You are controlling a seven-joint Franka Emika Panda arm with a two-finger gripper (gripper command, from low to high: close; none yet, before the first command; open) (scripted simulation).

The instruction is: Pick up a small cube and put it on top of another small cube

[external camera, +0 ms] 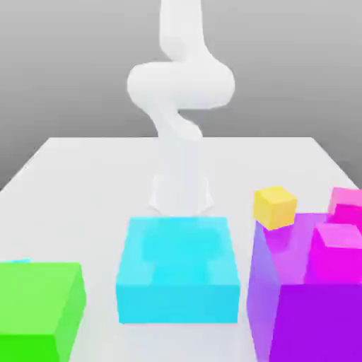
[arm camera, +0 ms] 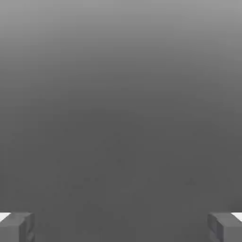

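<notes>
The gripper [arm camera: 121, 227] is holding its jaws fully spread, empty; the yellow cube [external camera: 275, 206] is sitting at the exterior view's right.

1. Arm [external camera: 180, 106]: white, rises from its base at table centre, folds into a bulky bend, upper link exits frame at 12 o'clock.
2. Gripper [arm camera: 121, 227]: jaws spread wide, grey fingertips [arm camera: 16, 227] at opposite frame edges, nothing between them.

Green block [external camera: 39, 307], purple block [external camera: 311, 297] and magenta cube [external camera: 346, 205] run off the exterior view's edges (arm top [external camera: 182, 28] likewise); fingers [arm camera: 16, 227] half cropped.
</notes>
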